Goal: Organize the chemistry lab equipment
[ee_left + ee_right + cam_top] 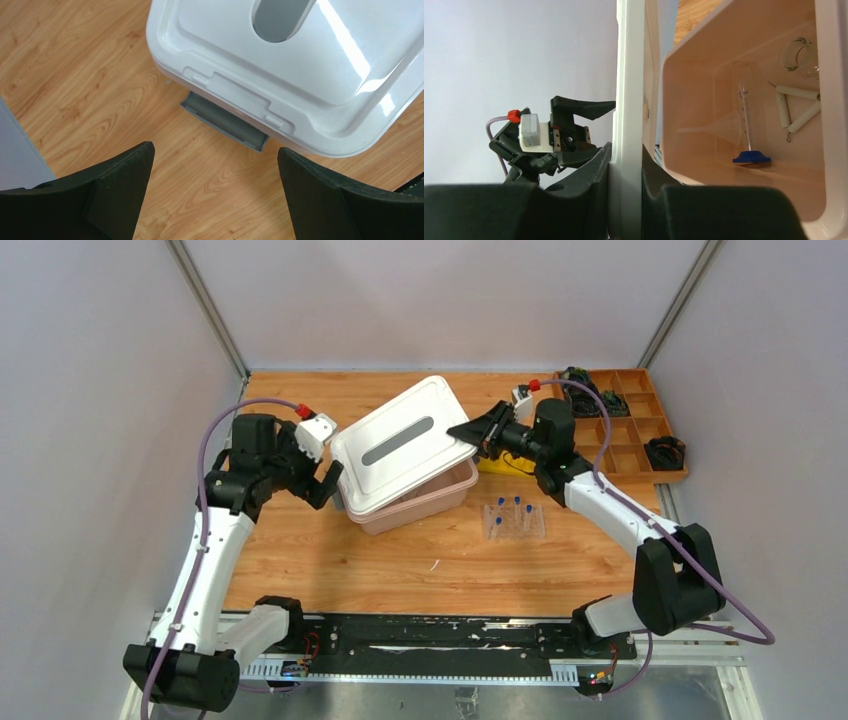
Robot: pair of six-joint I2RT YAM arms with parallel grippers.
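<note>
1 wooden table [380, 560] between grey walls [100, 340]: right gripper [472, 432] clamps lid [380, 475], left gripper [215, 150] gapes.

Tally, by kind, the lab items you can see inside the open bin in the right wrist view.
Measuring cylinder: 1
Funnel: 1
White triangle frame: 1
Glass beaker: 1
Total: 4
</note>
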